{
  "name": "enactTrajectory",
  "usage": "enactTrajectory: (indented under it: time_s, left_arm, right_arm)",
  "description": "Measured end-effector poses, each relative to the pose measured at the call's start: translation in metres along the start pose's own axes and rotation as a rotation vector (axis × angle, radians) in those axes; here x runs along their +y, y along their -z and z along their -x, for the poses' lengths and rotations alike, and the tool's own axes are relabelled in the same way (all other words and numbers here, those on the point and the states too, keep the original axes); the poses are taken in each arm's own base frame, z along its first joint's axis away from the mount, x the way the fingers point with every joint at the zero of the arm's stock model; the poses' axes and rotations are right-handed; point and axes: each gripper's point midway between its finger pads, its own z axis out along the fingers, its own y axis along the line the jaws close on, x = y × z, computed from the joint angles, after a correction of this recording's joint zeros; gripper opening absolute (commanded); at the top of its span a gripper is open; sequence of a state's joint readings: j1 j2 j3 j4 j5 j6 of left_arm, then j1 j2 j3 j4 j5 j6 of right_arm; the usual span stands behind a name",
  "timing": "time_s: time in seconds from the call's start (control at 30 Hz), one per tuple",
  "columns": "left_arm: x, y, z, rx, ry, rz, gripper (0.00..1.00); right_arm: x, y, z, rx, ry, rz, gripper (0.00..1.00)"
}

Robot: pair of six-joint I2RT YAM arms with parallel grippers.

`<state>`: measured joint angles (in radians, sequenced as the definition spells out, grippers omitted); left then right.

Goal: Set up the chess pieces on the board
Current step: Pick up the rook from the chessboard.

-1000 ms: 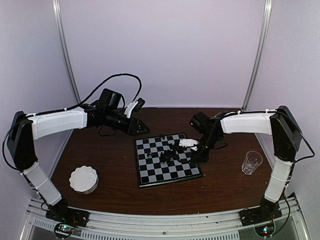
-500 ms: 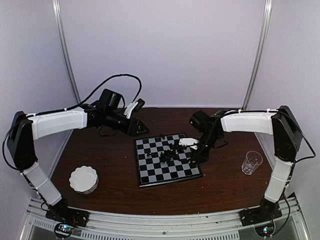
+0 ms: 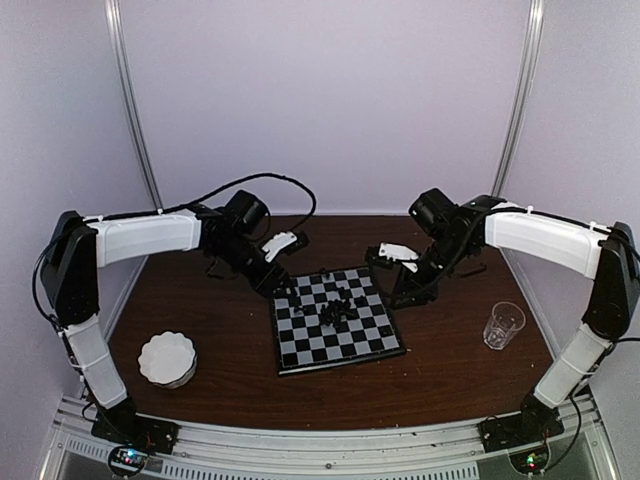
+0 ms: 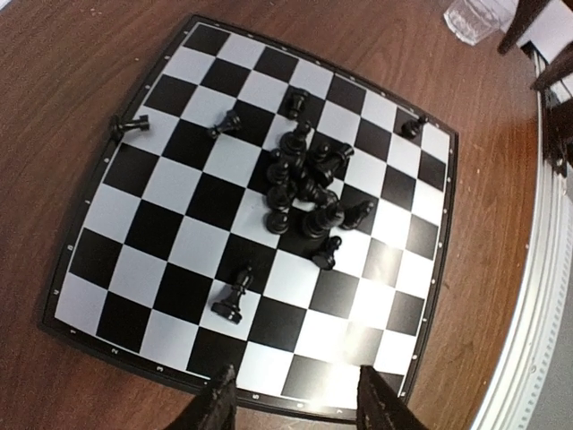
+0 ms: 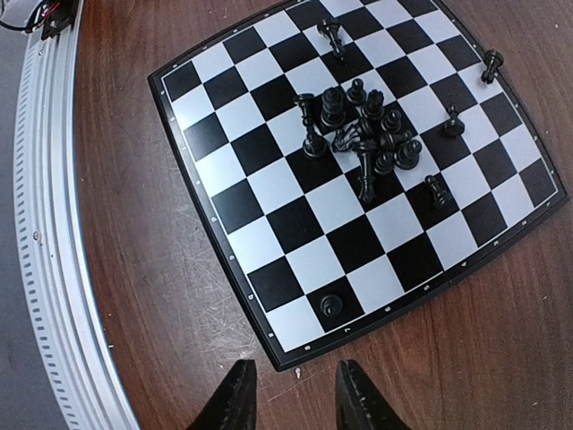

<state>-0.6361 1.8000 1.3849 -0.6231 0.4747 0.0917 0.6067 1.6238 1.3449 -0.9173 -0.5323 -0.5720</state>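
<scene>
Scalloped dish (image 3: 146, 352) at 8 o'clock and glass (image 3: 503, 324) at 3 o'clock of the board (image 3: 300, 350), which lies mid-table. Chess pieces (image 3: 338, 306): most heaped at board centre, some toppled, a few strays toward the far edge. Left gripper (image 4: 291, 399), over the 11 o'clock corner, and right gripper (image 5: 291, 394), over the 1 o'clock corner: jaws parted, empty.

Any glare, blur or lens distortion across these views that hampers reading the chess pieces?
Left wrist view: the flat black-and-pale checkered board bows at its edges; glare washes out pale squares near the picture's bottom. Right wrist view: same bowing, even light, tiny black chess pieces sharp. Top external view: softer; central pieces merge into one dark clump.
</scene>
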Motion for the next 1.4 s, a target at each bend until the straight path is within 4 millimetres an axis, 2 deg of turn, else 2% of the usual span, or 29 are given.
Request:
enactTrajectory:
  time_s: [0.17, 0.33, 0.43, 0.67, 1.03, 1.1, 1.3, 1.4]
  left_arm:
    - [0.000, -0.020, -0.006, 0.083, -0.110, -0.026, 0.49]
    - [0.002, -0.049, -0.009, 0.173, -0.208, -0.036, 0.49]
    - [0.001, -0.060, -0.021, 0.232, -0.248, -0.032, 0.49]
    - [0.013, -0.071, -0.037, 0.317, -0.320, 0.034, 0.48]
    - [0.023, -0.070, -0.034, 0.329, -0.365, 0.083, 0.44]
    - [0.024, -0.069, -0.028, 0.318, -0.349, 0.091, 0.44]
    - [0.036, -0.062, 0.013, 0.203, -0.237, 0.151, 0.38]
    - [0.048, -0.058, 0.035, 0.135, -0.157, 0.184, 0.42]
  right_arm:
    - [0.002, -0.007, -0.016, 0.012, -0.047, 0.038, 0.33]
    - [0.006, -0.008, -0.017, 0.003, -0.056, 0.055, 0.33]
    - [0.008, -0.004, -0.016, -0.010, -0.053, 0.052, 0.33]
    - [0.010, -0.002, -0.016, -0.020, -0.049, 0.047, 0.33]
    - [0.010, -0.004, -0.021, -0.017, -0.057, 0.054, 0.33]
    - [0.011, -0.004, -0.021, -0.017, -0.057, 0.055, 0.33]
    - [0.009, -0.004, -0.022, -0.018, -0.061, 0.052, 0.32]
    - [0.007, -0.005, -0.023, -0.021, -0.065, 0.048, 0.32]
